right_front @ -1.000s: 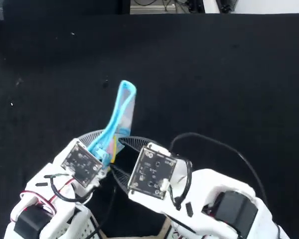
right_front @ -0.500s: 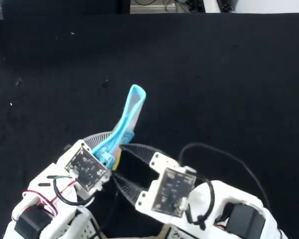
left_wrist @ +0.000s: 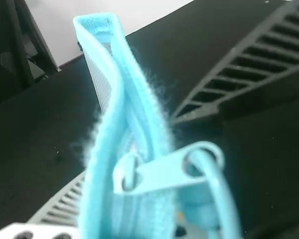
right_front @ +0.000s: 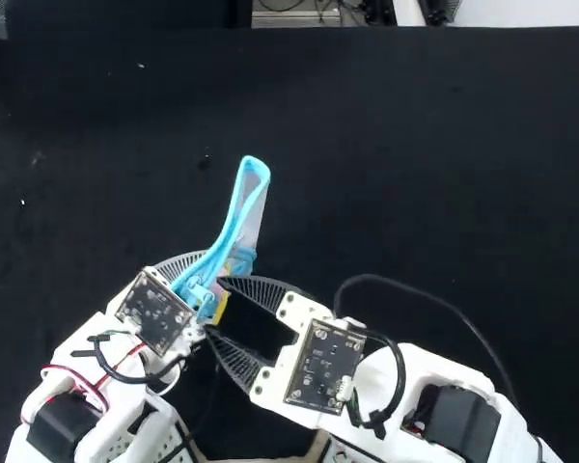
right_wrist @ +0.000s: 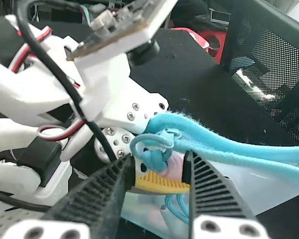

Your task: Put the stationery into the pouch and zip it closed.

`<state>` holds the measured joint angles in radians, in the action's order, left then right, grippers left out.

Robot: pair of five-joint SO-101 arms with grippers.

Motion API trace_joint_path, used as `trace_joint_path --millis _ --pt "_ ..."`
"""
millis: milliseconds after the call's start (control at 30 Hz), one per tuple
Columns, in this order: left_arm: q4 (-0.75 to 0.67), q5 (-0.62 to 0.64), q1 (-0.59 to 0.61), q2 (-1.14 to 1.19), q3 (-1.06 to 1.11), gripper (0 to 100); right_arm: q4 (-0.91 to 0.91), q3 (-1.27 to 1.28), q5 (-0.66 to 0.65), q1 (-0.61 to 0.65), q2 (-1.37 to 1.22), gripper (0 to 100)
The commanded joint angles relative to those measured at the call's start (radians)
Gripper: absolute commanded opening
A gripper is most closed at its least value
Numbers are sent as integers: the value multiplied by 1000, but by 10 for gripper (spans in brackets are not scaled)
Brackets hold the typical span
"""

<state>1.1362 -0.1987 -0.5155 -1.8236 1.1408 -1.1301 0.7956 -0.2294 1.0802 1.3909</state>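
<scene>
I am holding the pouch (right_front: 239,217) slanting up and away from the near edge of the table (right_front: 415,145), its near end sitting pinched in the left gripper (right_front: 203,289). My right gripper (right_front: 239,323) is standing just to the right of that end. Its fingers (right_wrist: 102,191) are spreading to either side of the zipper pull (right_wrist: 152,149), which is hanging there. Stationery (right_wrist: 157,184) is lying inside the pouch, just beneath the pull.
</scene>
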Motion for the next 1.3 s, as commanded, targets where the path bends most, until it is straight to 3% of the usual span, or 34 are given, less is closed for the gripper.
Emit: trace_joint_path --millis 0,100,300,767,900,1067,1267 --pt "-26 15 -19 0 -28 30 63 50 0 6 -59 154" --pt "-23 15 -15 0 -38 30 91 45 -2 -54 -58 11" --pt "-23 15 -12 0 -31 30 106 -5 -51 -203 -56 11" --pt "-23 11 -10 -2 -38 34 107 -70 -107 -347 -59 11" --pt "-28 9 -10 -2 -38 34 58 -79 -110 -321 -58 17" --pt "-31 9 -10 -2 -36 34 -121 -162 -41 -207 -59 132" --pt "-31 9 -10 -2 -36 34 -146 -116 -43 -184 -56 135"
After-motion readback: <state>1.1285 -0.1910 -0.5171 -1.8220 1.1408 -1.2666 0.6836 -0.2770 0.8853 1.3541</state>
